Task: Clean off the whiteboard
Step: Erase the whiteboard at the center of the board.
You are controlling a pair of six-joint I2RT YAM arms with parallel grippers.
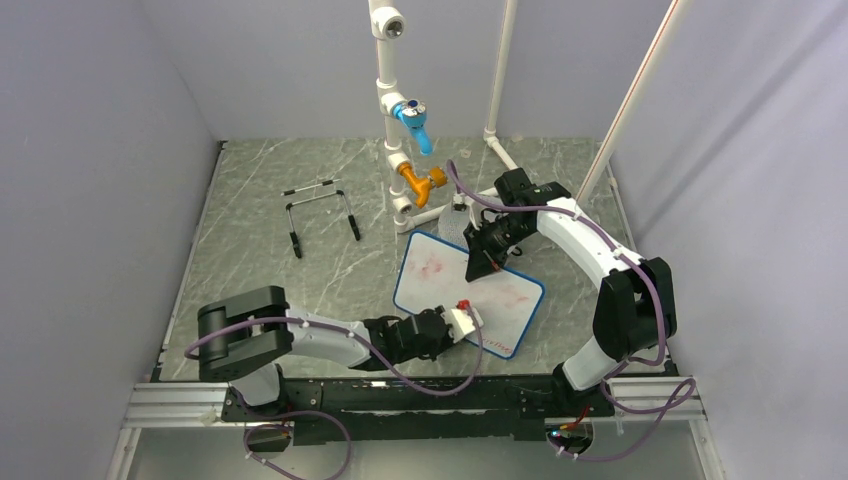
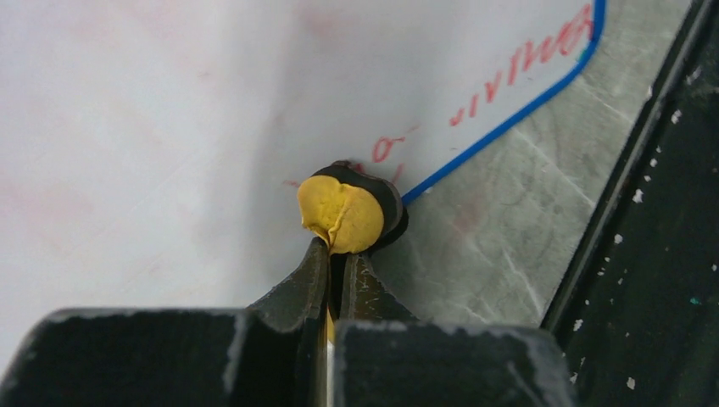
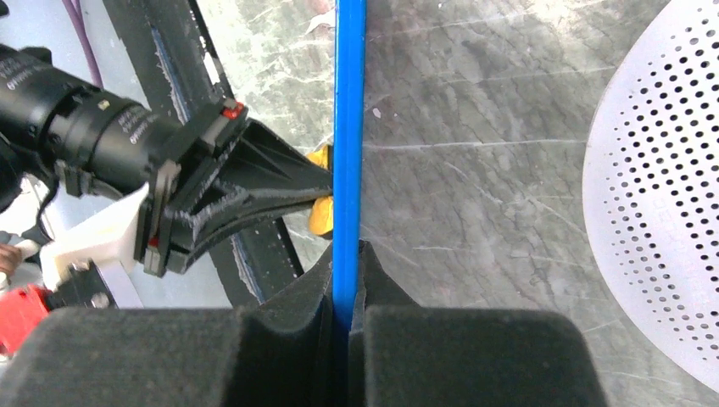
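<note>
Clamping the far edge of the whiteboard (image 1: 440, 275), the right gripper (image 3: 348, 254) has both fingers pressed tight on the thin blue frame. The board sits right of centre on the marble-patterned table (image 1: 260, 280), with a grey perforated disc (image 3: 661, 195) just beyond it. At the board's near edge, the left gripper (image 2: 339, 254) pinches a round yellow pad (image 2: 343, 216), set against the white surface beside red handwriting (image 2: 521, 72). Faint pink smears mark the rest.
</note>
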